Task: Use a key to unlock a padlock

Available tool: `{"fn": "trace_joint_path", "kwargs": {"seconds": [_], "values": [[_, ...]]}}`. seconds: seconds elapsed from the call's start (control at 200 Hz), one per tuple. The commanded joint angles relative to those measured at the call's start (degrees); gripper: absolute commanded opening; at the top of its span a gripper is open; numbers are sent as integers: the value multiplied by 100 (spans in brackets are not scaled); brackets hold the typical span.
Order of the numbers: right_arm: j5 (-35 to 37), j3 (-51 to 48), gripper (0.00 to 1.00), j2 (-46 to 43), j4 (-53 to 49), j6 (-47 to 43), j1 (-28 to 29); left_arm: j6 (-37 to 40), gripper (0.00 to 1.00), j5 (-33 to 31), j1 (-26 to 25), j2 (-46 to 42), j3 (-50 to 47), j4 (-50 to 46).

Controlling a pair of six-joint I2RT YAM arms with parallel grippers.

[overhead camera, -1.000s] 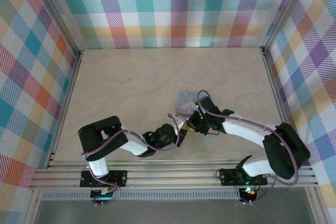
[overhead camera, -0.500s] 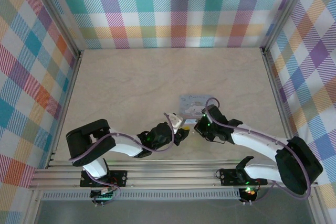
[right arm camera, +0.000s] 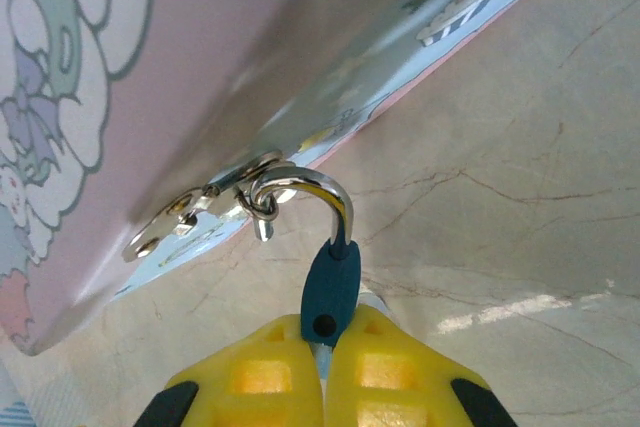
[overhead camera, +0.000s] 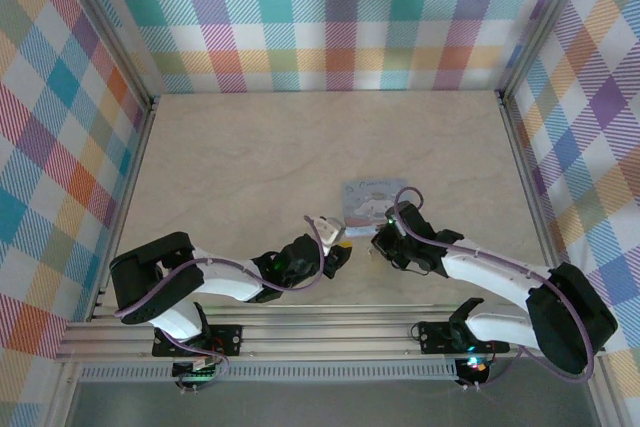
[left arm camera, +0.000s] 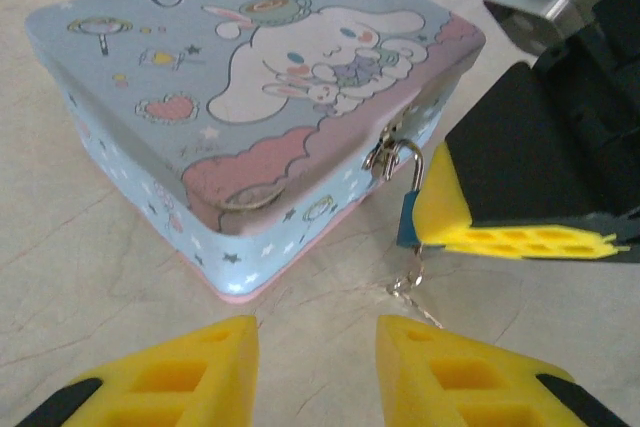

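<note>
The right gripper [right arm camera: 322, 367] is clamped tight on the blue body of the padlock [right arm camera: 332, 287], its yellow pads meeting around it from below. The padlock's shackle [right arm camera: 310, 192] hooks through the clasp on the side of the pale blue tin [right arm camera: 150, 67], so the lock hangs at about the middle of the tin's near side, just above the counter [right arm camera: 520, 247]. In the left wrist view, a small silvery metal piece [left arm camera: 405, 285] trails from the padlock's [left arm camera: 408, 222] underside to the counter; it is too small to tell its shape.

The left gripper [left arm camera: 315, 367] is partly open and holds nothing, with bare counter showing between its pads. It points at the tin's [left arm camera: 250, 97] near side wall, close to it but apart, and the right gripper [left arm camera: 500, 217] is just to its right.

From above, the tin [overhead camera: 372, 197] lies right of centre towards the front. Wide bare counter [overhead camera: 250, 167] stretches behind it and to its left, up to the plaid walls [overhead camera: 340, 17] on three sides. Metal rails [overhead camera: 330, 332] run along the near edge.

The left arm lies low, its elbow out to the left and its forearm reaching right. The right arm mirrors it, its elbow far right and its forearm reaching left to the tin's near edge.
</note>
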Motion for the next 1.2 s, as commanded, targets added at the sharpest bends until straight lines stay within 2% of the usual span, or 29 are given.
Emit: {"fn": "trace_joint_path", "kwargs": {"seconds": [0.0,0.19,0.38,0.54,0.665,0.835,1.03,1.195], "values": [[375,173,0,-215,65,126,-13,-103,35,-115,-61,-235,-88,-153],[700,198,0,-188,24,102,-78,-84,35,-189,-61,-450,-178,-333],[-64,-119,0,277,768,166,-505,-83,35,-240,-63,-654,-265,-526],[-61,177,0,85,331,-191,-637,-121,35,-344,-61,-826,-336,-654],[-73,347,0,-310,-9,-503,-1022,-129,35,-373,-66,-971,-339,-792],[-782,399,0,-94,3,-870,-1578,-121,35,-456,-61,-1105,-332,-914],[-1072,148,0,175,297,-791,-1605,-120,36,-526,-61,-1253,-301,-1107],[-1070,366,0,-201,-360,-1133,-1541,-141,39,-864,-59,-1729,-205,-1841]]}}
